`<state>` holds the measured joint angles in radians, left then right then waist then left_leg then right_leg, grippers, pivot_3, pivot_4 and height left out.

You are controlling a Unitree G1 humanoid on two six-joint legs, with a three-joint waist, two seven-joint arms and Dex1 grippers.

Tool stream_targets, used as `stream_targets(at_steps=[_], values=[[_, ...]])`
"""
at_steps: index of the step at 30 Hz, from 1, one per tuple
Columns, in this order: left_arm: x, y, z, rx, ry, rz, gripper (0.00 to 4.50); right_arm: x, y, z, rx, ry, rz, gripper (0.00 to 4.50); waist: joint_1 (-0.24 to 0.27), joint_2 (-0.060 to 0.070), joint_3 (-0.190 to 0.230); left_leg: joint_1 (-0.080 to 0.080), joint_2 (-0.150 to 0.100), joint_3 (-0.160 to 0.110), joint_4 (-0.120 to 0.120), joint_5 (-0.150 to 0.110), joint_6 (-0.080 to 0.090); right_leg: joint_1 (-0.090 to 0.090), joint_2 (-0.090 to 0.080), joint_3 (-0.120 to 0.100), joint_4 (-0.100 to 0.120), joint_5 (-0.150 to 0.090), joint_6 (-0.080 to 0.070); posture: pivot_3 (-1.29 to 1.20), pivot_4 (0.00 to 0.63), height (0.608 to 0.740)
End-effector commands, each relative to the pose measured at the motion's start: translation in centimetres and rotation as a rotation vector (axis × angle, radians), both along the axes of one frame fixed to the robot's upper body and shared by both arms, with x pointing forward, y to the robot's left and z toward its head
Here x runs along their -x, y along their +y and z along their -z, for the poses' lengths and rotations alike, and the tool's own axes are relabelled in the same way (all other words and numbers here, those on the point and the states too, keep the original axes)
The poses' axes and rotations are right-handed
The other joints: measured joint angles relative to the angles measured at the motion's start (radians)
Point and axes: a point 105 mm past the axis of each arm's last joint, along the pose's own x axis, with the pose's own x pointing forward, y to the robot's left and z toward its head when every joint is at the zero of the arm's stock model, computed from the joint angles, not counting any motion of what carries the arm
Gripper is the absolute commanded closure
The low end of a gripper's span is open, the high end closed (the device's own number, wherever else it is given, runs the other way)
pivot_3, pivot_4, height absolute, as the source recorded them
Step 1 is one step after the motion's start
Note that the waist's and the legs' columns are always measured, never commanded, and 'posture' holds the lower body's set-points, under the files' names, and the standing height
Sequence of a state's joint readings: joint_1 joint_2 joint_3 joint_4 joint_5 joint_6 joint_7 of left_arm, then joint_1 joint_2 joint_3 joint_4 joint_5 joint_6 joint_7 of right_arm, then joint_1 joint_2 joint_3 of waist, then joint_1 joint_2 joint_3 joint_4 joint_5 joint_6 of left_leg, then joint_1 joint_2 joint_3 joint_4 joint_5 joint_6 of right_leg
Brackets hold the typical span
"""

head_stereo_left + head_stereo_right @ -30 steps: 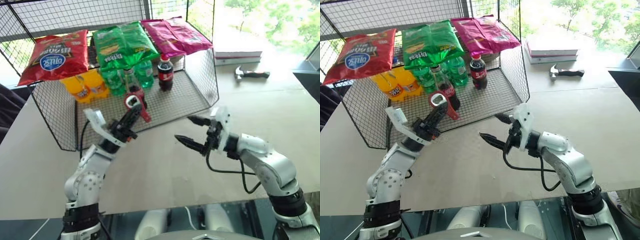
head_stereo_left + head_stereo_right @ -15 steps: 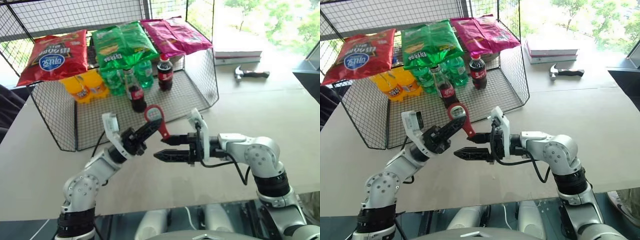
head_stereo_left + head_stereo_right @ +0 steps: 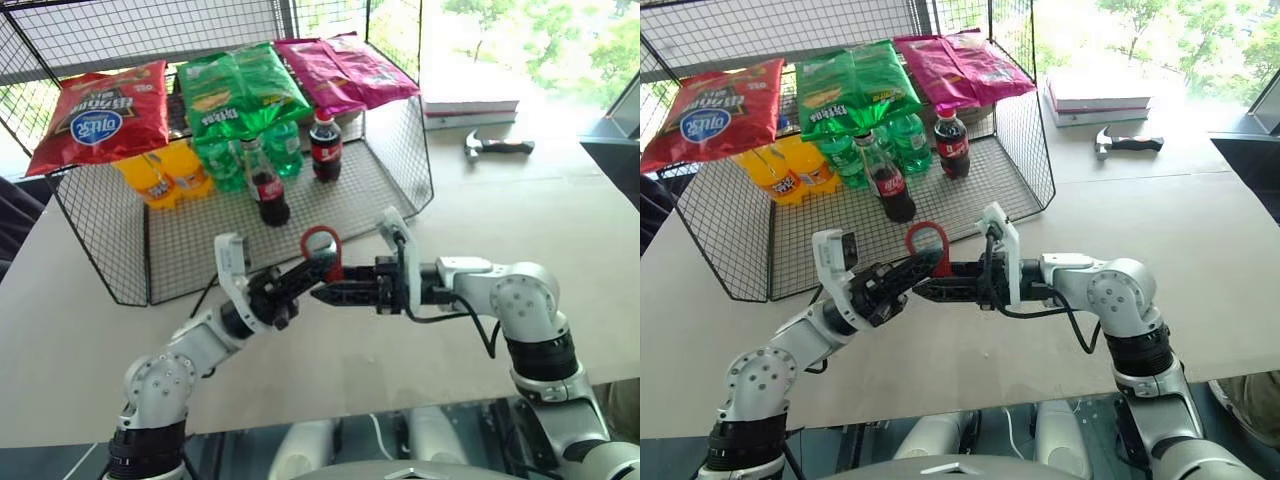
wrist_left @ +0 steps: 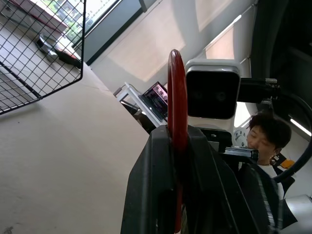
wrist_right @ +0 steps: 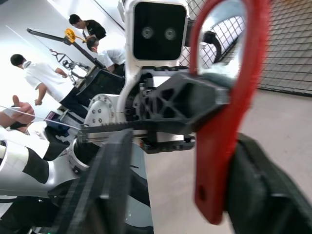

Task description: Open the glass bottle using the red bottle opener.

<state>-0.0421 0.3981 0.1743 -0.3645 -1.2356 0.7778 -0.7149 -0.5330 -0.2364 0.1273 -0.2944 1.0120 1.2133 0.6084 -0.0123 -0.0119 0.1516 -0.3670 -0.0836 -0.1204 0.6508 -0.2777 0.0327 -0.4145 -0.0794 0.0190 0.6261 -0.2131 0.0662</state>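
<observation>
The glass bottle (image 3: 268, 190) stands upright on the wire basket's floor, slim, with dark liquid and a red label. The red bottle opener (image 3: 322, 245) is held in the air in front of the basket, ring end up. My left gripper (image 3: 315, 272) is shut on its lower part, and the left wrist view shows the opener (image 4: 177, 97) edge-on between the fingers. My right gripper (image 3: 325, 292) points left and meets it from the other side. Its fingers (image 5: 112, 165) straddle the opener's handle (image 5: 222, 146), with a gap left on one side.
The wire basket (image 3: 400, 170) holds a red-capped plastic cola bottle (image 3: 324, 148), green and orange bottles, and chip bags on top. A hammer (image 3: 497, 147) and books (image 3: 470, 105) lie at the back right. People stand in the background of the wrist views.
My left gripper carried the opener back from the basket and to the right. The right gripper swung to point left, came up to the opener, and its wide-open fingers narrowed around the handle.
</observation>
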Motion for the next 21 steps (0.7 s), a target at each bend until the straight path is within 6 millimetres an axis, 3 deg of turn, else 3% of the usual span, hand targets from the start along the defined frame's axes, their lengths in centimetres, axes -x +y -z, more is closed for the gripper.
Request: stream_targets(at_steps=[1, 11, 21], values=[[-0.26, 0.23, -0.77, 0.001, -0.035, -0.023, 4.50, 1.69, 0.51, -0.47, -0.016, -0.019, -0.102, 2.61, 0.000, 0.000, 0.000, 0.000, 0.000, 0.000, 0.000, 0.000, 0.000, 0.000, 0.000, 0.000, 0.000, 0.000, 0.000, 0.00, 0.150, 0.740], [-0.30, 0.24, -0.93, 0.011, -0.041, -0.020, 4.50, 1.82, 0.46, 0.39, 0.011, -0.011, -0.110, 2.61, 0.000, 0.000, 0.000, -0.001, 0.000, 0.000, 0.000, 0.000, 0.000, 0.000, 0.000, 0.000, 0.000, 0.000, 0.000, 0.00, 0.150, 0.740], [0.00, 0.05, -0.66, 0.009, -0.030, -0.009, 4.50, 1.28, 0.84, -0.55, -0.035, -0.019, -0.086, 2.61, 0.000, 0.000, 0.000, -0.001, 0.000, 0.000, 0.000, 0.000, 0.000, 0.000, 0.000, 0.000, 0.000, 0.000, 0.000, 0.00, 0.150, 0.740]])
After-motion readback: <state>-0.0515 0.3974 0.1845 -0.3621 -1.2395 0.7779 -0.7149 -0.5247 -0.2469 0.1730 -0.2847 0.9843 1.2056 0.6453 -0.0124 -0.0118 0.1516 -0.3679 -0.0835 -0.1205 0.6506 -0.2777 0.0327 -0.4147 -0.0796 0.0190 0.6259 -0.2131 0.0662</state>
